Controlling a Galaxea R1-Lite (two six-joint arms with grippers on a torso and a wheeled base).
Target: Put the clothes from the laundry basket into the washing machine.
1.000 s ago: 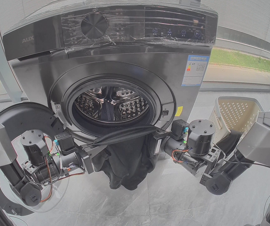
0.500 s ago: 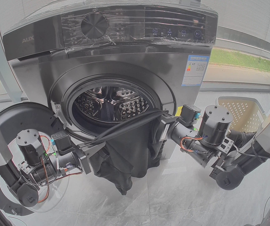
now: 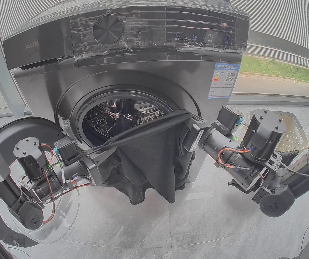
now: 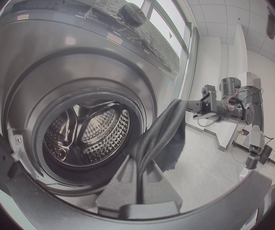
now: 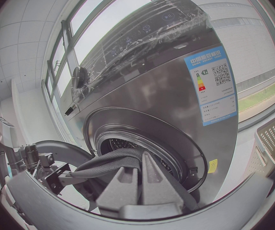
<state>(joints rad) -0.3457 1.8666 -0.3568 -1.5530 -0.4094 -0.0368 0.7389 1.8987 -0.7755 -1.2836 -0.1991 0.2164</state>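
Left wrist view shows the left gripper [image 4: 139, 179] clamped on one end of a black garment [image 4: 163, 128], with the cloth pinched tight between its two fingers. The right gripper [image 5: 138, 171] is closed the same way on the other end.

Between them the garment's top edge is drawn into a twisted band that crosses in front of the lower half of the drum opening [image 3: 125, 119]. The right end sits higher than the left. The rest of the cloth hangs below the drum opening, in front of the washing machine [image 3: 125, 62], and none of it is inside yet. The door [image 3: 25, 137] stands swung open to the left of the drum opening, and the laundry basket [image 3: 294, 133] sits well off to its right.

The main risk is the long hanging part. If the band goes in while the tail drags, the cloth may catch on the lower lip of the drum opening and stay draped outside. If one gripper lets go early, the weight could pull the whole garment down to the floor below the drum opening. The left arm also works close to the door hinge, so a wide swing might knock it
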